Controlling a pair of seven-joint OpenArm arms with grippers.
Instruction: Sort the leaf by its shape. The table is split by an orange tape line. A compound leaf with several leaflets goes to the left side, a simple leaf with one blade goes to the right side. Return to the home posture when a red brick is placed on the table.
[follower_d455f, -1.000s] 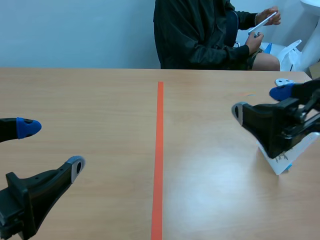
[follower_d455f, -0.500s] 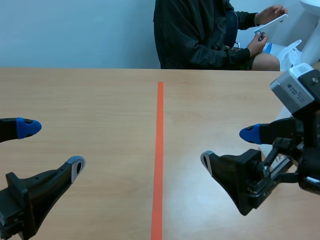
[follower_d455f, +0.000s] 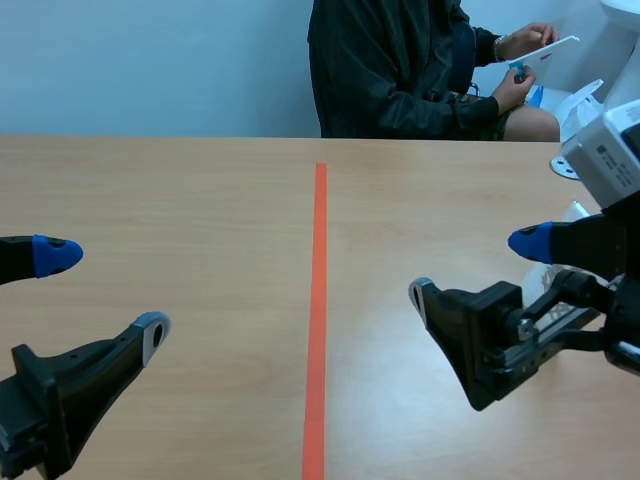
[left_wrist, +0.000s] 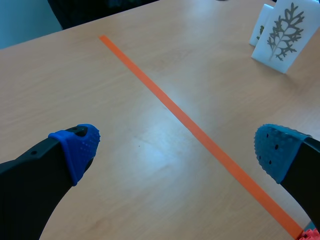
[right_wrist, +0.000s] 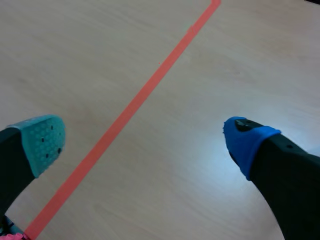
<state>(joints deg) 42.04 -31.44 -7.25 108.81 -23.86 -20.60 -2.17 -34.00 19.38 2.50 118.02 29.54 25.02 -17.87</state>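
Both grippers hang low over the worktop (follower_d455f: 200, 200) with nothing in them: the left gripper (left_wrist: 175, 147) has its fingers spread wide, and so does the right gripper (right_wrist: 145, 141), with only bare wood and the orange tape line (follower_d455f: 318, 300) beneath.

The left wrist view shows 2 white upright cards well ahead, across the tape on the right side. The nearer leaf card (left_wrist: 281, 36) bears a branching print with several leaflets; the second card (left_wrist: 261, 25) stands just behind it, its picture unreadable.

The leaf card looks thin, stiff and very light, so it would likely tip or skid at a nudge. A gentle pinch across its 2 flat faces near the top edge seems safest.
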